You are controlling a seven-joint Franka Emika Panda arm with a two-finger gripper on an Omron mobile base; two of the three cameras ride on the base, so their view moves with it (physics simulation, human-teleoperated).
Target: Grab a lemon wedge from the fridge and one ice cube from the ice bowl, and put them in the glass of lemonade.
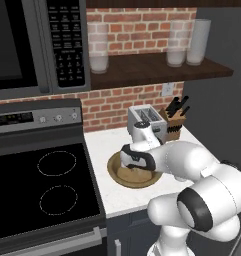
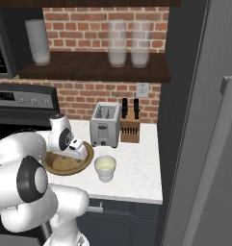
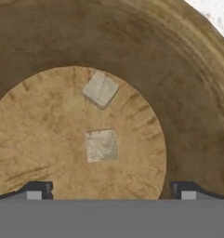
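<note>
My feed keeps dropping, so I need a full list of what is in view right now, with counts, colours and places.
ice bowl: one, brown wood, on the white counter, under the hand
ice cubes: two, pale grey, on the bowl's floor, apart
glass of lemonade: one, whitish, pale yellow liquid, right of the bowl
toaster: one, silver, by the brick wall
knife block: one, wooden, black handles, right of the toaster
tall glasses: three, clear, on the dark shelf
stove: one, black, left of the counter
microwave: one, dark, above the stove
fridge: one, dark grey, far right
hand: one, white, dark tips, open over the bowl
</note>
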